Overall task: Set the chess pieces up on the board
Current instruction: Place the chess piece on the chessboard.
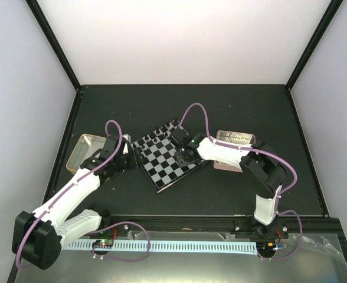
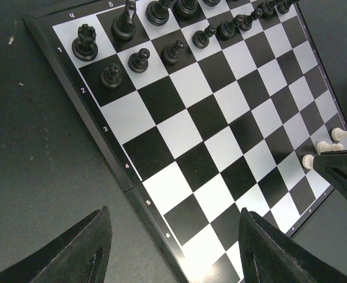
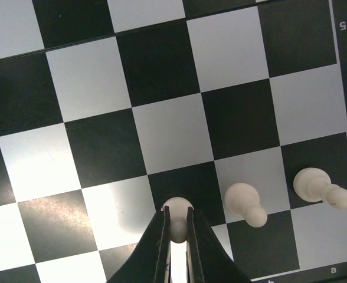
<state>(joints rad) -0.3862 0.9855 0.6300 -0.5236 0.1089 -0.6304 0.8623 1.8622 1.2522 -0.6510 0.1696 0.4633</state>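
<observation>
The board (image 1: pixel 161 166) lies turned at an angle in the middle of the table. Black chess pieces (image 2: pixel 139 60) fill its two far rows in the left wrist view. Two cream-white pawns (image 3: pixel 244 203) (image 3: pixel 318 187) stand in a row near the board's edge. My right gripper (image 3: pixel 176 229) is shut on the head of a third white pawn (image 3: pixel 177 207), whose base rests on a black square beside them. My left gripper (image 2: pixel 173 212) hangs open over the board's rim (image 2: pixel 153 209) by the marks 5 and 6, with nothing between its fingers.
A shiny metal tin (image 1: pixel 84 151) sits left of the board, behind my left arm. A pink tray (image 1: pixel 235 141) lies to the right, partly under my right arm. My right gripper's fingers (image 2: pixel 346 172) reach in at the edge of the left wrist view.
</observation>
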